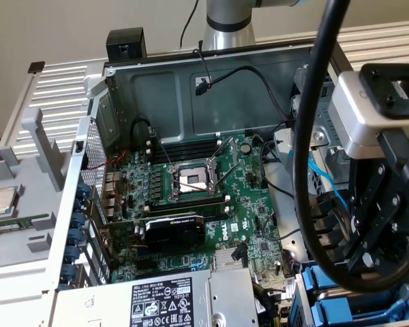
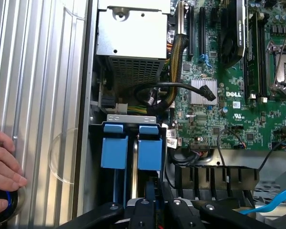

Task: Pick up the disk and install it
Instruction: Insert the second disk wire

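The gripper (image 1: 385, 225) hangs over the open computer case (image 1: 191, 88), at the corner of the case nearest the exterior view's right, above the drive bay. In the wrist view the gripper (image 2: 157, 202) is low over two blue carrier frames (image 2: 132, 152) that stand side by side in the bay, just beside the metal side wall of the case. Its black jaws stand narrow, close to each other, around the edge between the two frames; whether they really clamp something, I cannot tell. The disk itself is not clearly seen: only blue plastic tabs show, so I cannot say which frame carries it.

The green motherboard (image 1: 211, 204) covers the middle of the case, with the empty CPU socket (image 1: 191, 180) near its centre and a black graphics card (image 1: 174, 228) just below it. The grey power supply (image 1: 170, 300) sits at the near edge of the case. A small silver CPU chip (image 1: 1, 201) lies on a grey tray at the exterior view's left. A person's hand (image 2: 4, 171) rests on the ribbed metal surface (image 2: 38, 95) beside the case.
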{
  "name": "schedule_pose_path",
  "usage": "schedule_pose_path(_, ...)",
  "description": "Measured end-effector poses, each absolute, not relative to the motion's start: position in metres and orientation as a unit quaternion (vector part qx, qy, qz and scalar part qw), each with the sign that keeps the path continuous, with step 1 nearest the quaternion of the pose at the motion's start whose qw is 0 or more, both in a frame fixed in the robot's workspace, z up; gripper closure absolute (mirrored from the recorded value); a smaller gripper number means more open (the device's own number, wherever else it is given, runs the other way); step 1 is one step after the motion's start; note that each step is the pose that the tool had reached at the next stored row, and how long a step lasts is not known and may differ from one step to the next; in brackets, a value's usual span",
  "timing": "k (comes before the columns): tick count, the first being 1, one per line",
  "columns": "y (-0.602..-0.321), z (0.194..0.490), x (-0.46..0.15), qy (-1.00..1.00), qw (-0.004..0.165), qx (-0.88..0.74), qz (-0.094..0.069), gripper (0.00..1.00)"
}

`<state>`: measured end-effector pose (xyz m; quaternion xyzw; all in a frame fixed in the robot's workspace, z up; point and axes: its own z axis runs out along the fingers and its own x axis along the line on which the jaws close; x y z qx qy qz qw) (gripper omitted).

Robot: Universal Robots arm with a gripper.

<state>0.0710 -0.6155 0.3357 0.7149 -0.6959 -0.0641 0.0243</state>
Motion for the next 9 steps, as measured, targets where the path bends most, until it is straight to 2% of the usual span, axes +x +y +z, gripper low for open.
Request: schedule_pose_path(9, -0.6155, 0.335, 0.071, -0.696, 0.024, 0.715, -0.064, 0.84)
